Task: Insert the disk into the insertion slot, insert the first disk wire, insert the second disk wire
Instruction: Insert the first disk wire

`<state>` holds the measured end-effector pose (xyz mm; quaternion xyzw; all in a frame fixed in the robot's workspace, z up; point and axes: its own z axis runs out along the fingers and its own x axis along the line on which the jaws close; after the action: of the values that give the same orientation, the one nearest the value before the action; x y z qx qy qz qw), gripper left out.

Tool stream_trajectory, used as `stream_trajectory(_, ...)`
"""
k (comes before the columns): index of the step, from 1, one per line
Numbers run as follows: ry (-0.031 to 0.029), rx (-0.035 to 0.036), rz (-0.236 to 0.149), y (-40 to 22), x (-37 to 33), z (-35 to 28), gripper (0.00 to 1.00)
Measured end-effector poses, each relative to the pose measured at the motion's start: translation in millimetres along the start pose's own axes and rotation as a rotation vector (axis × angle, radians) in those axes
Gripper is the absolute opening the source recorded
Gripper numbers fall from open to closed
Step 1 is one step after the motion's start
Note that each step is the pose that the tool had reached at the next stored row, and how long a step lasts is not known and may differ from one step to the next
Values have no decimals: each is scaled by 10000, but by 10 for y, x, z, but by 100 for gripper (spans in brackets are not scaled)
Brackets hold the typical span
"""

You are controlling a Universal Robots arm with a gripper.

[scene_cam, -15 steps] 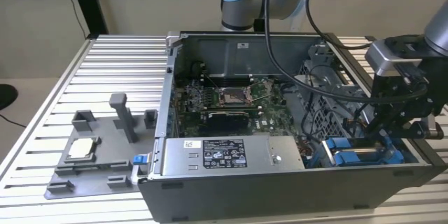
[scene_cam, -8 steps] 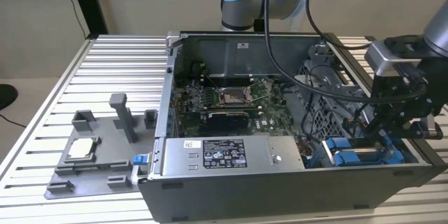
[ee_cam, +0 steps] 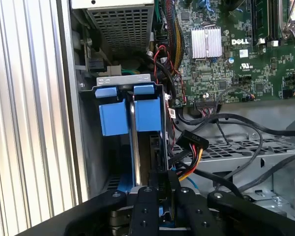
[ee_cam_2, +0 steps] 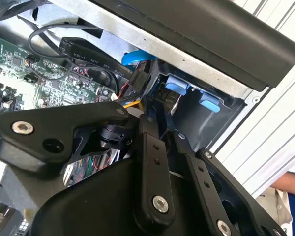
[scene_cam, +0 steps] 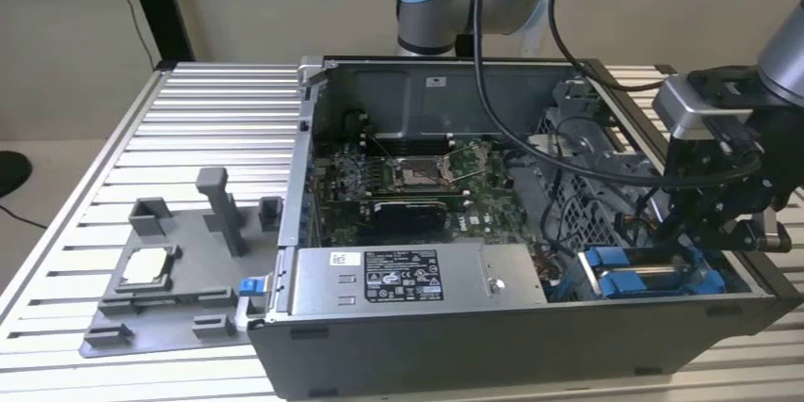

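Observation:
The disk (ee_cam: 147,115), in its bright blue carrier, stands on edge inside the insertion slot (ee_cam: 123,79), the grey metal bay at the case's corner on the exterior view's right (scene_cam: 628,280). My gripper (ee_cam: 162,184) hangs just over the disk's rear edge, its fingers (ee_cam_2: 150,142) close together and shut with nothing visible between them. In the exterior view the gripper (scene_cam: 684,233) reaches down into the case above the blue carriers. A black connector on red, yellow and black wires (ee_cam: 192,141) lies loose beside the fingers. A blue cable (ee_cam_2: 135,56) curls behind another black plug (ee_cam_2: 137,81).
The grey power supply box (scene_cam: 402,275) fills the case's front. The green motherboard (scene_cam: 402,176) lies behind it. Black cables (ee_cam: 236,123) cross the perforated metal plate beside the bay. A grey fixture (scene_cam: 176,270) sits on the slatted table (scene_cam: 188,120).

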<state>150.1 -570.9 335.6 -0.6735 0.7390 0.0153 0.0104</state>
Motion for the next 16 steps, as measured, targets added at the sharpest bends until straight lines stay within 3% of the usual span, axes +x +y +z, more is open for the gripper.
stream_trajectory(4, 19, -7, 7, -1, 1, 31, 0)
stream_trajectory(15, -2, -10, 20, 1, 2, 43, 0)
stream_trajectory(16, 7, -15, 33, 1, 2, 22, 100)
